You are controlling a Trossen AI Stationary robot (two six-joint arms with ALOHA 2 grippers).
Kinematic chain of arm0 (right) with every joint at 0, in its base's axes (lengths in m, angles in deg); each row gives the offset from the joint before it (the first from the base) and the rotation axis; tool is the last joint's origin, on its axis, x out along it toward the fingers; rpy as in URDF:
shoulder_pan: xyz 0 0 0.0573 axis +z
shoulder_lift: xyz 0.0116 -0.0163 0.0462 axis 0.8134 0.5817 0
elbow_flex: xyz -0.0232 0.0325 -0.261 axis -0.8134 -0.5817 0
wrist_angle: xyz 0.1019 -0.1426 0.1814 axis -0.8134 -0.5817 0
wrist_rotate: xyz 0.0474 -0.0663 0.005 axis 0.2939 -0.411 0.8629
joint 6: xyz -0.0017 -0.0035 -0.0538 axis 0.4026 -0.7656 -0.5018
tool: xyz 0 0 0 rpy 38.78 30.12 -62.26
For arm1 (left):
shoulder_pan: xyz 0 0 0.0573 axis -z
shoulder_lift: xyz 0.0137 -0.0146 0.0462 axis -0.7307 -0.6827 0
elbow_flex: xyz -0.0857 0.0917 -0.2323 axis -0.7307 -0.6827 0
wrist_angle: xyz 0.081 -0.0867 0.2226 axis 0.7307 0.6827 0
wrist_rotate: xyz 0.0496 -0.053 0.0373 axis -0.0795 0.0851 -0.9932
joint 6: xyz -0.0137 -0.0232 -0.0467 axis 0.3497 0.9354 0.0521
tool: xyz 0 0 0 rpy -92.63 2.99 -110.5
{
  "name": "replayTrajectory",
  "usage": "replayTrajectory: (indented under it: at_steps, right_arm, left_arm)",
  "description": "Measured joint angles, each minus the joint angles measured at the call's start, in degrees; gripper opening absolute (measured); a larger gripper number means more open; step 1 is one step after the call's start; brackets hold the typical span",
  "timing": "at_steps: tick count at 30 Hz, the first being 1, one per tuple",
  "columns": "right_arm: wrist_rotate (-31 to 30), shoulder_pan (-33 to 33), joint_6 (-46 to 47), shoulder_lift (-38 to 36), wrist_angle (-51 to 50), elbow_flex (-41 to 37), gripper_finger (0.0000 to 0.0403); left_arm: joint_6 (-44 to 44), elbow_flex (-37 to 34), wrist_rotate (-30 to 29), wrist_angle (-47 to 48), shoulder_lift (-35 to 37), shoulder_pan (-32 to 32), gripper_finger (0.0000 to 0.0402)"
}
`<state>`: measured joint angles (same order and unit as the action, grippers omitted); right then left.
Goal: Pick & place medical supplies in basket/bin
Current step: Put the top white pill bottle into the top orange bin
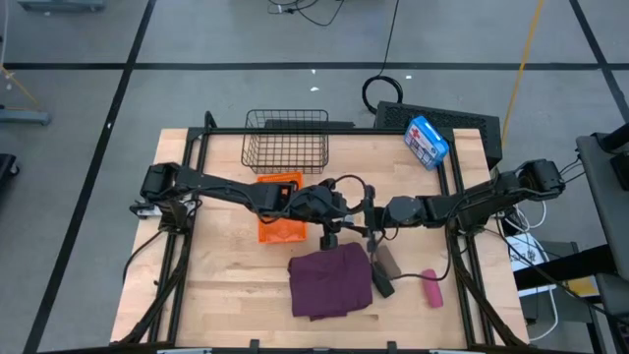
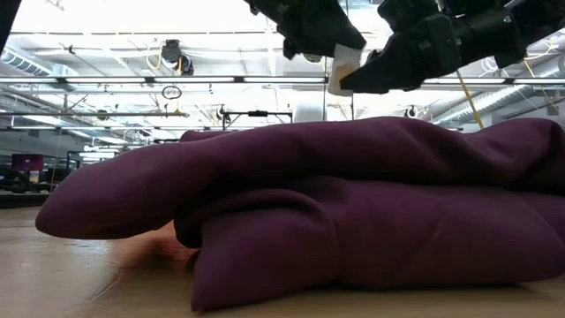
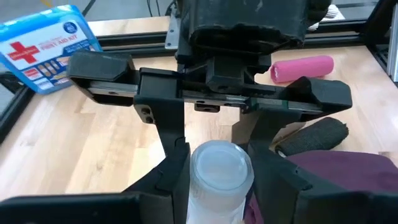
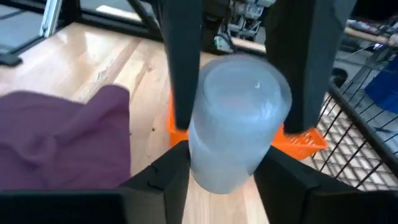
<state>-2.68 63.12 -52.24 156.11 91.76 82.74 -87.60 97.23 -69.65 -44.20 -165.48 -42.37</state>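
Note:
A small white vial (image 3: 221, 171) stands upright in the air between my two grippers, which meet nose to nose over the table's middle. My left gripper (image 3: 221, 193) comes from the left and my right gripper (image 4: 224, 183) from the right; the left is shut on the vial (image 2: 344, 69) and the right is opening to let it go. Below them the purple-maroon cloth (image 1: 329, 285) lies folded on the table. A brown roll (image 1: 383, 260), a black roll (image 1: 382, 286) and a pink roll (image 1: 430, 288) lie beside the cloth's right edge. The orange bin (image 1: 280, 228) sits under my left arm, the wire basket (image 1: 285, 143) behind it. My left gripper pinches the vial's side (image 3: 198, 186) between its two fingers, coming roughly level from the table's left. The vial stands upright and is lifted clear, above the cloth's far edge. My right gripper has its two fingers at opposite sides of the same vial (image 4: 205, 168), coming level from the table's right, facing the left gripper. The vial stands upright between the fingers, clear of the table.
A blue-and-white first aid box (image 1: 427, 141) lies at the far right. The black frame rails (image 1: 197, 197) run along both sides of the table. Bare wood shows at the near left and in front of the cloth.

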Motion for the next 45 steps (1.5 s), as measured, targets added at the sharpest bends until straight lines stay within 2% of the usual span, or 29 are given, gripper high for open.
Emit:
replayTrajectory:
  at_steps: [6, 10, 13, 16, 22, 27, 34, 45]
  right_arm:
    - [-2.36, 0.07, 1.77, -0.32, 0.13, -0.04, 0.0228]
    - [-2.28, 0.07, 2.79, -1.97, 0.53, -0.04, 0.0252]
    - [-2.28, 0.07, 2.83, -3.20, -0.79, -0.04, 0.0260]
    - [-2.26, 0.07, 2.85, -4.71, -1.72, -0.04, 0.0261]
    - [-2.24, 0.07, 4.59, -6.60, -1.36, -0.05, 0.0254]
    - [-0.71, 0.06, 5.04, -7.71, -1.17, -0.08, 0.0256]
    - [0.78, 0.05, 4.77, -7.96, -0.38, -0.04, 0.0256]
    - [2.22, 0.91, 5.58, -7.96, -1.04, -0.04, 0.0252]
  left_arm:
    - [-0.02, -0.02, -3.03, 3.62, 5.69, -0.13, 0.0138]
    - [1.78, -0.32, -6.83, 6.78, 9.37, 0.12, 0.0138]
    - [3.50, -3.76, -9.82, 6.04, 12.46, 1.11, 0.0138]
    - [6.88, -11.34, -12.33, 1.48, 17.26, 1.87, 0.0138]
    - [15.02, -32.21, -19.29, -9.96, 28.80, 1.46, 0.0138]
    - [20.59, -46.56, -21.67, -19.83, 35.51, -1.06, 0.0138]
    - [23.98, -58.17, -24.83, -30.59, 36.30, -5.29, 0.0138]
    - [28.97, -62.73, -24.62, -30.15, 34.10, -10.53, 0.0138]
